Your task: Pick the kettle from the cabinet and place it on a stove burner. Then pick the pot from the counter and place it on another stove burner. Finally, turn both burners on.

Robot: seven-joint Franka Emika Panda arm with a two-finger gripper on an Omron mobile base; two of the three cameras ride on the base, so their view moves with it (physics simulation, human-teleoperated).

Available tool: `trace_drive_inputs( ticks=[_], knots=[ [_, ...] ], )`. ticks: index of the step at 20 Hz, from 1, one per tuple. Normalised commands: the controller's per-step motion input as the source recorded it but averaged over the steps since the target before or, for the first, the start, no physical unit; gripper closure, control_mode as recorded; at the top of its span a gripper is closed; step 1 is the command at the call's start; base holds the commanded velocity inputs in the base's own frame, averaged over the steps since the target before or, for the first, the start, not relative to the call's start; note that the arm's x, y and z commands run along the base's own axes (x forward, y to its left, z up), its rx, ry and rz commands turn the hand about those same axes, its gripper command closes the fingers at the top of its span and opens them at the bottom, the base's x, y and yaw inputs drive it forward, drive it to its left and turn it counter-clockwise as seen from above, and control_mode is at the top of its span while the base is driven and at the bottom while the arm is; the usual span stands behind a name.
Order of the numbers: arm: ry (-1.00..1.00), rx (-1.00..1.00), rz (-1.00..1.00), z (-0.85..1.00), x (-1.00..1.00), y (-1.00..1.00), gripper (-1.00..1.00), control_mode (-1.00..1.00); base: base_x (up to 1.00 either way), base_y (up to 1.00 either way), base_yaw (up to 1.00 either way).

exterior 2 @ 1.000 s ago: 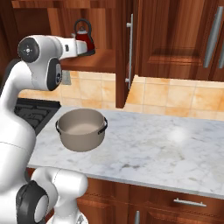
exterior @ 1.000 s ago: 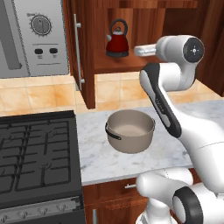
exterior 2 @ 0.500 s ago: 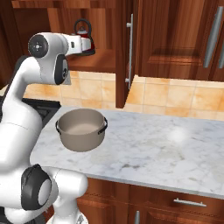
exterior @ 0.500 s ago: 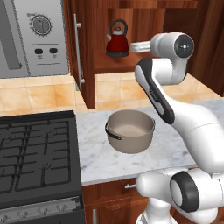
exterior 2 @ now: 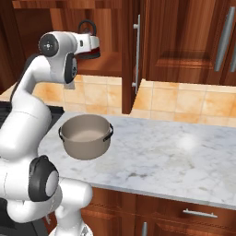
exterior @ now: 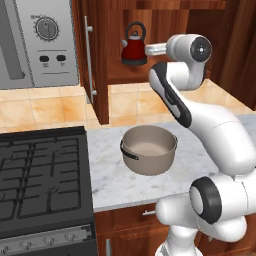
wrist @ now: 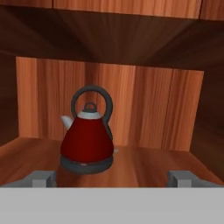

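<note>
Left base view has the kettle (exterior: 134,48) standing on the open cabinet (exterior: 165,65) shelf, right base view shows the arm reaching in, and hand view finds the gripper (wrist: 111,178) spread wide, so slide left to centre it

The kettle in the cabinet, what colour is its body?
Dark red, with a grey lid and black arched handle; the kettle shows best in the hand view.

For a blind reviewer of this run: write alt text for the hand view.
A small dark-red kettle with a black arched handle and grey lid stands upright on the wooden shelf of the open cabinet, left of centre. The open gripper faces it, its finger tips wide apart at the bottom and not touching the kettle.
</note>
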Motion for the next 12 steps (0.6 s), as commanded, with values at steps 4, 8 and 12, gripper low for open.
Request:
trace_drive_inputs(
  ticks=[4,8,12],
  knots=[
    [0.00,0.00,0.00,0.15,0.31,0.10,-1.00,-1.00,0.00,0.00,0.00],
    [0.00,0.00,0.00,0.15,0.35,0.14,-1.00,-1.00,0.00,0.00,0.00],
    [-0.01,0.00,0.01,0.08,0.29,0.01,-1.00,-1.00,0.00,0.00,0.00]
  ],
)
